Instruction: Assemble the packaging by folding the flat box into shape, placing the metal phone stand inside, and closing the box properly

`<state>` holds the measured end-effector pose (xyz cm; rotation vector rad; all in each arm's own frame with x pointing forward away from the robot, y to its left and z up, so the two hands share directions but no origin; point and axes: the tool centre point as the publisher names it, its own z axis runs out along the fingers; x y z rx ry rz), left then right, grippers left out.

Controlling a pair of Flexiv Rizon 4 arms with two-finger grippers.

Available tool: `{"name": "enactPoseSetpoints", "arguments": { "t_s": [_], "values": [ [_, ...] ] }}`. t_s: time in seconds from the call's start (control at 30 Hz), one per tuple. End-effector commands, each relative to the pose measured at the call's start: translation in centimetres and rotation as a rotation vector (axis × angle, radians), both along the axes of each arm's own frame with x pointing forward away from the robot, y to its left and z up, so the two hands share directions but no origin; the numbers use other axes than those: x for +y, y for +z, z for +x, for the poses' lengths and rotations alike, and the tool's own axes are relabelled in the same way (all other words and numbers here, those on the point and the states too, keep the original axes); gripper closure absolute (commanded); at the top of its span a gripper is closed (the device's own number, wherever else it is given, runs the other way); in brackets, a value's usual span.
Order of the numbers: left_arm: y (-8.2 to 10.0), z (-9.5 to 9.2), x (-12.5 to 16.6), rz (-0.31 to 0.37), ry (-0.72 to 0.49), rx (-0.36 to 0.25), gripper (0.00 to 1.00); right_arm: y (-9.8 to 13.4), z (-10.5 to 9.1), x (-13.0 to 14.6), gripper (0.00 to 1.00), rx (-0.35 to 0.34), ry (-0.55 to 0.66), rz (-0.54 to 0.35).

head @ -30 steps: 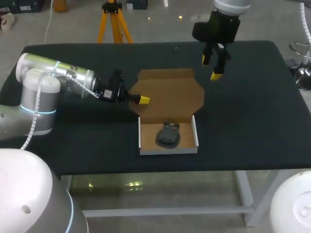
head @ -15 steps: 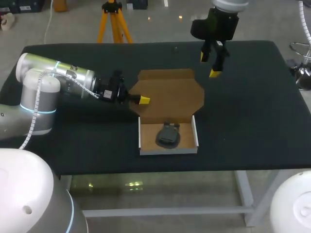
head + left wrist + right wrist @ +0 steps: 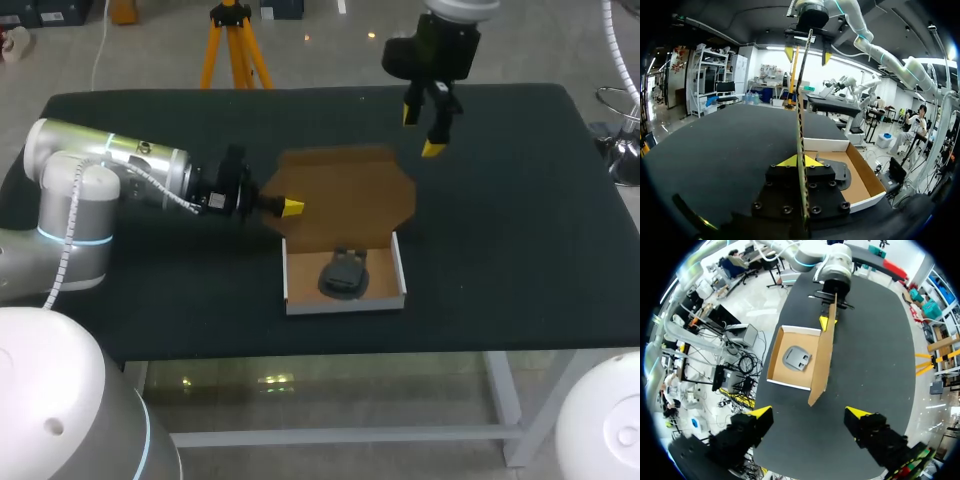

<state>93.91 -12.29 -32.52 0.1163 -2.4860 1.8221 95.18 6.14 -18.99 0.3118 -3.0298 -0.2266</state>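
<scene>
On the black table (image 3: 520, 250), the white box (image 3: 345, 303) sits toward our near edge, with the metal phone stand (image 3: 345, 277) already lying in its tray. Its brown lid (image 3: 345, 195) stands raised because our left gripper (image 3: 290, 208) pinches its side edge (fingers closed on the cardboard). Our right gripper (image 3: 420, 132) hangs spread and empty above the lid's far edge, likely placed to press it down.

The black table (image 3: 520, 250) carries an open box (image 3: 345, 304).
</scene>
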Motion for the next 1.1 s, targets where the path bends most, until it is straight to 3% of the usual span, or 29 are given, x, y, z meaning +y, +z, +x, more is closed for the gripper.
{"name": "enactPoseSetpoints", "arguments": {
  "t_s": [0.03, 0.53, 1.1],
  "values": [
    [0.52, -1.63, 0.22, 0.016, 0.052, -0.062, 1.0, 0.25, 0.15, 0.25, 0.0, 0.006, 0.004, -0.006],
    [0.74, -2.46, -0.56, 0.093, 0.026, -0.206, 1.0, 0.08, 0.08, 0.59, 0.0, 0.011, 0.01, -0.005],
    [0.56, -2.25, -0.4, 0.054, 0.016, -0.258, 1.0, 0.3, -0.09, 1.02, 0.0, 0.009, 0.015, -0.011]
  ]
}}
